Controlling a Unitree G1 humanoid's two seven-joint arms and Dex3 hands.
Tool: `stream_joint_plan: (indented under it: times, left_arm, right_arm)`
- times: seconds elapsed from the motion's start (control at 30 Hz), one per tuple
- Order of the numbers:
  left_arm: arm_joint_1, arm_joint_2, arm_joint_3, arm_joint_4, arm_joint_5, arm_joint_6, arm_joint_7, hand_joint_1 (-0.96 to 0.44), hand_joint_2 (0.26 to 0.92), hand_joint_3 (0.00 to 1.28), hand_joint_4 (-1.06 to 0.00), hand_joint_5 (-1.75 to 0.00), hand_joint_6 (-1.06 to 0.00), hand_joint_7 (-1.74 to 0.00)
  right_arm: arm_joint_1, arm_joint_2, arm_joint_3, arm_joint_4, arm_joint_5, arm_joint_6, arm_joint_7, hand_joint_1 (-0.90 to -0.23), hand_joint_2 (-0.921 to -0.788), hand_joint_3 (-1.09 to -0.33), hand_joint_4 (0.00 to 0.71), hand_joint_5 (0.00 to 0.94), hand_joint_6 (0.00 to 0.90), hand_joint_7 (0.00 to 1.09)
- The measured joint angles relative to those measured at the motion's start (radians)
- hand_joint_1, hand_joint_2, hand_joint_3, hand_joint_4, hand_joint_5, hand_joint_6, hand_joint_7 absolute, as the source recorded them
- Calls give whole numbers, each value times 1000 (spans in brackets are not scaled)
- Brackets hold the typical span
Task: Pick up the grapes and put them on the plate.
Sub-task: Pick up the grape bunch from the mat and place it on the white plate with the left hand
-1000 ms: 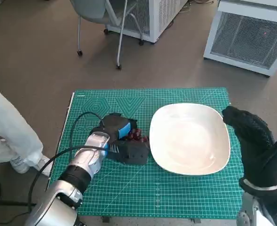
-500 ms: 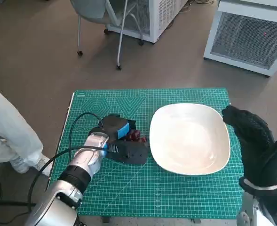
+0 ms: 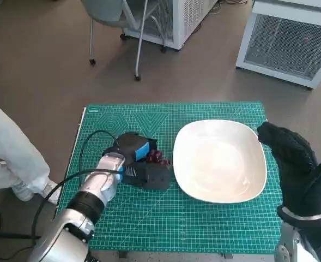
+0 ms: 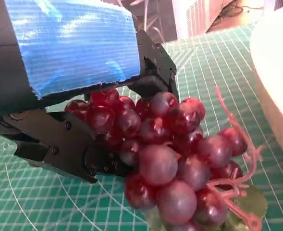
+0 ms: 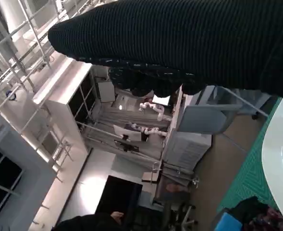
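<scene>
A bunch of dark red grapes (image 3: pixel 156 156) lies on the green cutting mat (image 3: pixel 165 218), just left of the white plate (image 3: pixel 220 161). My left hand (image 3: pixel 138 161) is wrapped around the bunch and hides most of it in the head view. In the left wrist view the grapes (image 4: pixel 170 149) sit pressed between the blue-taped palm and the black fingers (image 4: pixel 59 149), with the pink stem sticking out toward the plate's rim (image 4: pixel 276 72). My gloved right hand (image 3: pixel 294 164) hovers by the plate's right edge, holding nothing.
A person's white-clad leg (image 3: pixel 7 147) stands off the table's left side. A chair (image 3: pixel 122 22) and white cabinets (image 3: pixel 291 38) stand on the floor beyond. A black cable (image 3: pixel 89 142) loops over the mat beside my left forearm.
My left hand is still closed on the grapes, and about as much of the bunch shows in the head view. The right hand has barely moved.
</scene>
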Motion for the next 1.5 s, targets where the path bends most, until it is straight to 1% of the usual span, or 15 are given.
stream_joint_plan:
  times: [0.13,0.33,0.5,0.63,0.8,0.87,0.97,1.1,1.27,1.5]
  left_arm:
    - [16,38,22,-96,-13,13,-37,3,920,164,-503,-1513,-635,-1004]
    - [65,107,69,-315,-24,55,-104,2,920,141,-593,-1391,-585,-1084]
    - [114,148,109,-499,-24,106,-152,2,921,135,-609,-1375,-583,-1083]
    - [133,158,127,-576,-23,134,-176,2,921,137,-608,-1369,-580,-1093]
    - [197,187,170,-716,-20,160,-186,4,921,184,-537,-1344,-520,-1260]
    - [219,198,191,-779,-18,166,-186,4,921,174,-561,-1303,-519,-1274]
    - [231,206,222,-852,-15,173,-181,4,921,136,-625,-1209,-542,-1271]
    - [234,213,258,-914,-14,176,-162,3,921,101,-674,-1177,-573,-1216]
    - [241,218,276,-936,-13,176,-151,3,920,77,-699,-1181,-607,-1153]
    - [267,217,276,-946,-14,175,-152,3,920,51,-721,-1124,-638,-1159]
  right_arm:
    - [0,0,0,0,0,-2,0,-493,-921,-536,476,0,195,561]
    - [-1,1,0,1,0,-5,0,-495,-921,-537,476,0,194,562]
    - [-1,2,0,5,-1,-7,0,-495,-921,-536,476,0,193,563]
    - [-2,2,1,7,-1,-9,0,-495,-921,-536,476,0,193,564]
    - [-4,3,3,12,-2,-15,0,-489,-921,-538,476,0,193,565]
    - [-4,3,3,14,-2,-16,0,-489,-921,-538,476,0,192,565]
    - [-4,3,4,18,-2,-17,0,-490,-921,-538,476,0,192,566]
    - [-5,3,5,19,-2,-17,0,-491,-921,-539,476,0,191,567]
    - [-5,3,6,20,-2,-17,0,-491,-921,-540,475,0,190,569]
    - [-5,3,6,19,-2,-17,0,-491,-921,-541,475,0,188,573]
